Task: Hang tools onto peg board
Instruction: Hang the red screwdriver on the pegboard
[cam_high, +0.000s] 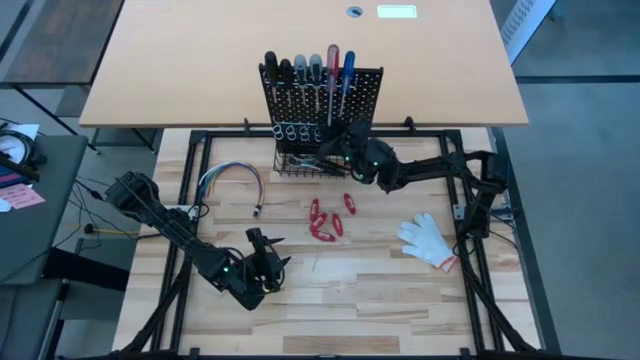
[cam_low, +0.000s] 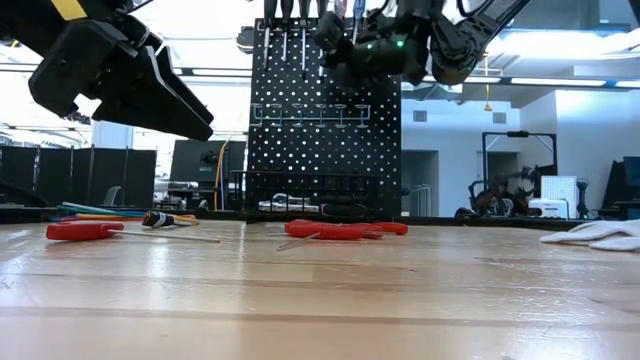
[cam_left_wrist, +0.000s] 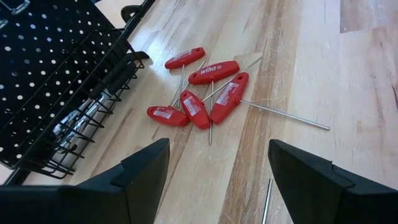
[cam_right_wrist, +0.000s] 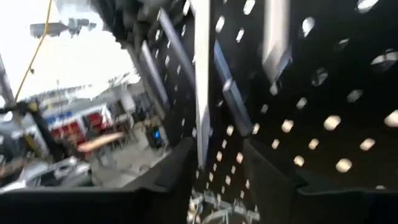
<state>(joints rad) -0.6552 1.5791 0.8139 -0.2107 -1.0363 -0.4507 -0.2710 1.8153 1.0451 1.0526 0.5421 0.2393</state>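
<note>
The black peg board (cam_high: 322, 105) stands upright at the table's far middle. Several screwdrivers (cam_high: 308, 70) with black, grey, red and blue handles hang in it. My right gripper (cam_high: 347, 140) is up against the board's face, also seen in the low view (cam_low: 372, 48). It is open, with a silver screwdriver shaft (cam_right_wrist: 202, 93) between its fingers. Several red-handled tools (cam_high: 326, 218) lie on the table in front of the board and show in the left wrist view (cam_left_wrist: 205, 93). My left gripper (cam_high: 266, 258) is open and empty, above the near part of the table. My right gripper has the silver shaft (cam_right_wrist: 202, 143) standing upright in the gap between its fingers, close beside one finger (cam_right_wrist: 180, 171). I cannot tell whether that finger touches the shaft. The other finger (cam_right_wrist: 264, 171) stands apart from it.
A black wire basket (cam_left_wrist: 81, 118) at the board's foot holds dark and silver tools. A bundle of coloured wires (cam_high: 232, 180) lies left of the board, and a white glove (cam_high: 430, 240) lies at the right. A thin metal rod (cam_left_wrist: 267, 199) lies near my left gripper.
</note>
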